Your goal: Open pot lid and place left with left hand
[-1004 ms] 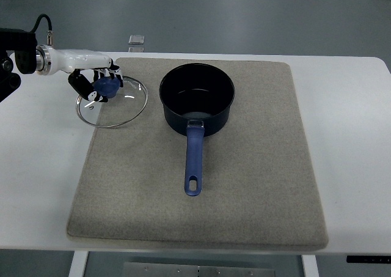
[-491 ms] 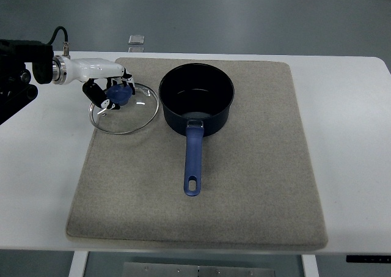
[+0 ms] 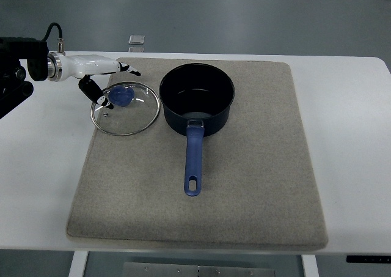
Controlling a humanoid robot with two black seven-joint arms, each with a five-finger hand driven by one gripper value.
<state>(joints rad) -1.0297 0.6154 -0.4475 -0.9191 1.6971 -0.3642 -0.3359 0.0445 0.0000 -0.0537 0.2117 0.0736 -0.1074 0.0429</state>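
Lid (image 3: 125, 109) sits flat on the mat (image 3: 244, 185), at 9 o'clock from the pot (image 3: 197, 98), rim just beside the pot wall, maybe touching, hard to tell from this angle. Pot is uncovered, handle (image 3: 193, 161) pointing to 6 o'clock. My left hand (image 3: 101, 78) comes in from 9 o'clock on the white counter (image 3: 36, 167); my fingers (image 3: 93, 92) are spread apart, off the blue knob (image 3: 120, 96), holding nothing. One dark finger hangs just beside the knob at its 9 o'clock side; another points toward 3 o'clock over the lid's far rim.

Step in hand, as I judge it: release and clear away. To do it well, lift my hand straight up first so no fingertip drags the knob or tips the glass, then pull back toward 9 o'clock. Keep fingers wide. Lid looks settled and level, so no push needed. Risk: catching the rim and sliding it into the pot.

Right hand not visible.
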